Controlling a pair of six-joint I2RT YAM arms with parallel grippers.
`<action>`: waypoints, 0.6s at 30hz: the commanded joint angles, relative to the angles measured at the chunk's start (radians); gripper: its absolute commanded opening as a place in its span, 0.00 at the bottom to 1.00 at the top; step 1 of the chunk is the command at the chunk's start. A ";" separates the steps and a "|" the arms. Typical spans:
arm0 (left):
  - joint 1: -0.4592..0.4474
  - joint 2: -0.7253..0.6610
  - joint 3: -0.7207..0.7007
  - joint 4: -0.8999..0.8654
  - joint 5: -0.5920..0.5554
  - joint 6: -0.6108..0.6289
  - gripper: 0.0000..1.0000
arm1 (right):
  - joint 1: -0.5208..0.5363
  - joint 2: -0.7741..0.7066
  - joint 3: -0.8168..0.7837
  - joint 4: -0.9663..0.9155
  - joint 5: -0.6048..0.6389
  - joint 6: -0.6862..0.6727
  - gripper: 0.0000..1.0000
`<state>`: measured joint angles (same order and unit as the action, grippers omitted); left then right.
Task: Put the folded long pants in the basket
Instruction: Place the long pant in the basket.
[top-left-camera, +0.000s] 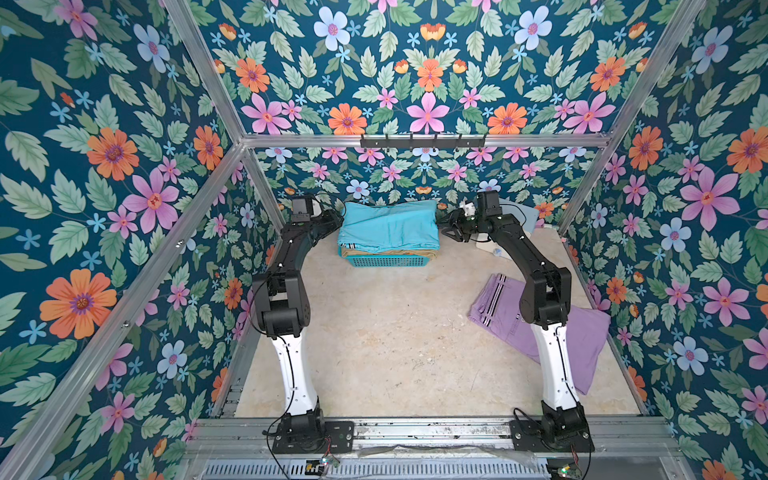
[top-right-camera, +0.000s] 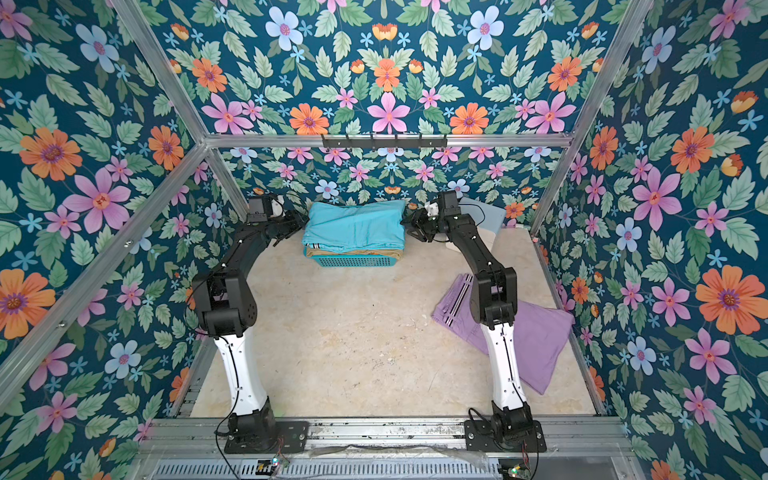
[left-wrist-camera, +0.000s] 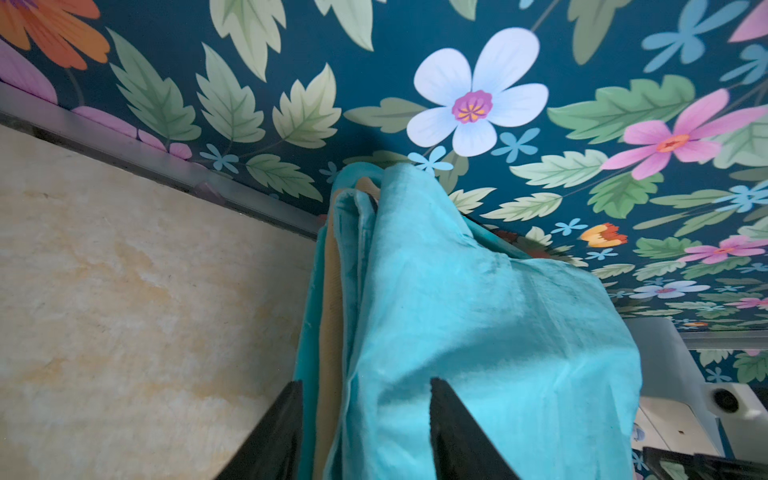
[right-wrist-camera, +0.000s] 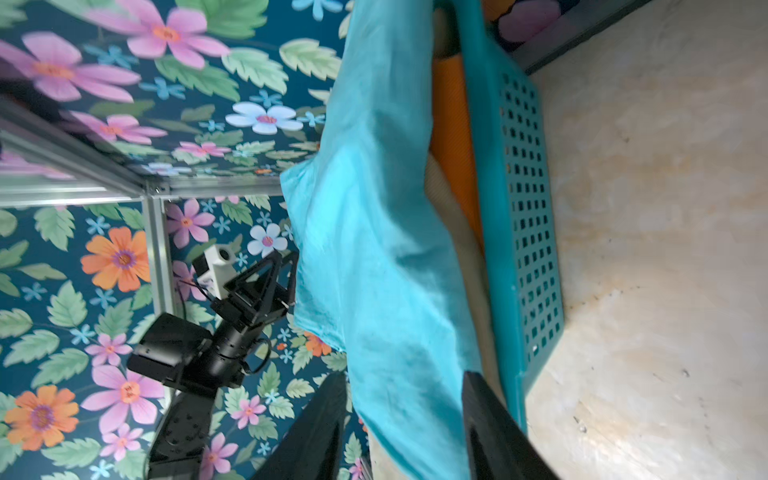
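Observation:
The teal basket (top-left-camera: 388, 262) (top-right-camera: 357, 262) stands at the back middle of the table. Folded turquoise long pants (top-left-camera: 388, 226) (left-wrist-camera: 478, 311) lie on top of it, over a tan pair (top-left-camera: 390, 251); an orange pair (right-wrist-camera: 451, 124) shows beneath in the right wrist view. My left gripper (top-left-camera: 336, 223) (left-wrist-camera: 365, 382) is at the stack's left end, jaws apart astride the cloth edge. At the right end my right gripper (top-left-camera: 445, 226) (right-wrist-camera: 405, 374) is likewise open around the turquoise edge. Lilac pants (top-left-camera: 582, 336) (top-right-camera: 540, 332) lie on the table at right, partly under the right arm.
A white-and-blue drawer box (top-left-camera: 519, 214) stands in the back right corner behind the right arm. Floral walls and aluminium frame posts close in the table on three sides. A black hook rail (top-left-camera: 424, 141) runs along the back wall above the basket.

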<state>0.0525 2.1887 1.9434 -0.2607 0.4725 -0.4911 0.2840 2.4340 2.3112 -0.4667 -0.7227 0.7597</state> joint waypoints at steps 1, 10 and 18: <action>0.004 -0.045 -0.036 0.023 -0.019 0.015 0.52 | 0.007 -0.002 -0.013 -0.096 0.045 -0.082 0.46; 0.001 -0.217 -0.249 -0.017 -0.053 0.068 0.35 | 0.030 0.002 0.065 -0.274 0.214 -0.210 0.56; -0.014 -0.227 -0.300 0.000 -0.012 0.060 0.26 | 0.049 0.050 0.105 -0.244 0.145 -0.161 0.36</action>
<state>0.0395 1.9713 1.6550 -0.2836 0.4469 -0.4393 0.3225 2.4802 2.4062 -0.7177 -0.5507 0.5827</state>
